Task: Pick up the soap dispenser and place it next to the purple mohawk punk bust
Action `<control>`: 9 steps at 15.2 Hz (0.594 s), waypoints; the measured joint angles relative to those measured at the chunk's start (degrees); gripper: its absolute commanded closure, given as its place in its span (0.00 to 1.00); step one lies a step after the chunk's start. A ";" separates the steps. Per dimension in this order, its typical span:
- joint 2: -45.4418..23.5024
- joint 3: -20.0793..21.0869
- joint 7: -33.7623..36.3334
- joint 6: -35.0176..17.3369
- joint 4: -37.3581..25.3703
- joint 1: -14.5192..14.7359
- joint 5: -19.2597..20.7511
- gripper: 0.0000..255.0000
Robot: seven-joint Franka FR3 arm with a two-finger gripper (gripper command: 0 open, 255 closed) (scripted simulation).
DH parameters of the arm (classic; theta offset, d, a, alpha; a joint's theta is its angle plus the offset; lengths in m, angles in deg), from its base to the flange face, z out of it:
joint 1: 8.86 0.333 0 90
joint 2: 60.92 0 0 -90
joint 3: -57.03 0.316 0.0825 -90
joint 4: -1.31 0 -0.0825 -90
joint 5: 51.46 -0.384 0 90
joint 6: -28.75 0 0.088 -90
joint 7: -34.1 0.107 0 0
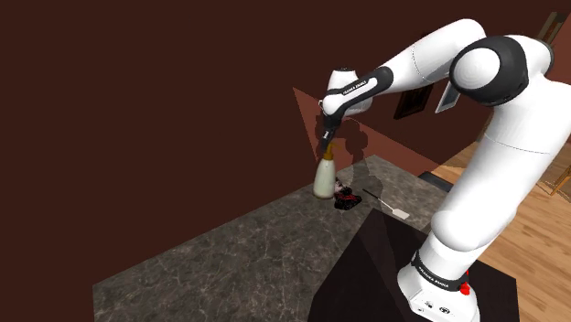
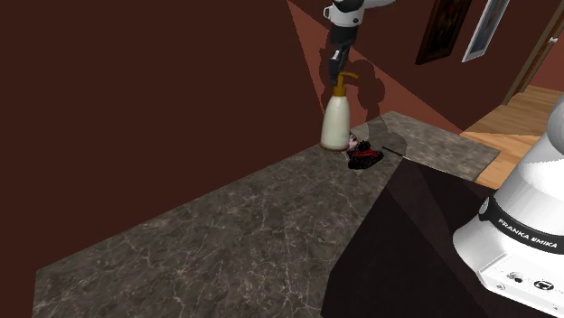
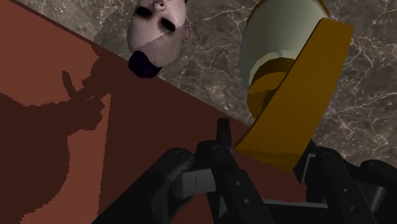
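The soap dispenser (image 1: 323, 176), a cream bottle with an amber pump, stands upright at the back of the stone counter (image 1: 238, 252), close to the dark red wall. My gripper (image 1: 325, 135) comes straight down on its pump and is shut on it. In the second exterior view the soap dispenser (image 2: 335, 122) hangs under the gripper (image 2: 338, 65), its base at or just above the counter; I cannot tell which. The small punk bust (image 2: 362, 154) lies right beside the bottle's foot. The wrist view has the bust (image 3: 159, 25), pale-faced with a dark purple mohawk, beside the soap dispenser (image 3: 280, 38), whose pump sits in my gripper (image 3: 254, 159).
A flat white utensil (image 1: 391, 208) lies on the counter past the bust, near the dark stand (image 1: 384, 274). The dark red wall (image 1: 183, 91) runs along the counter's back edge. Wooden floor (image 1: 522, 197) lies beyond the counter's far end. The counter stretches toward the shoulder view's lower left.
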 measured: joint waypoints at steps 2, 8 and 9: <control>-0.92 -0.10 -0.21 -1.23 0.30 -0.13 -0.05 1.00; -3.72 -0.04 0.22 -5.69 1.97 -0.05 0.03 1.00; -4.24 -0.05 0.22 -6.53 2.29 -0.07 0.04 1.00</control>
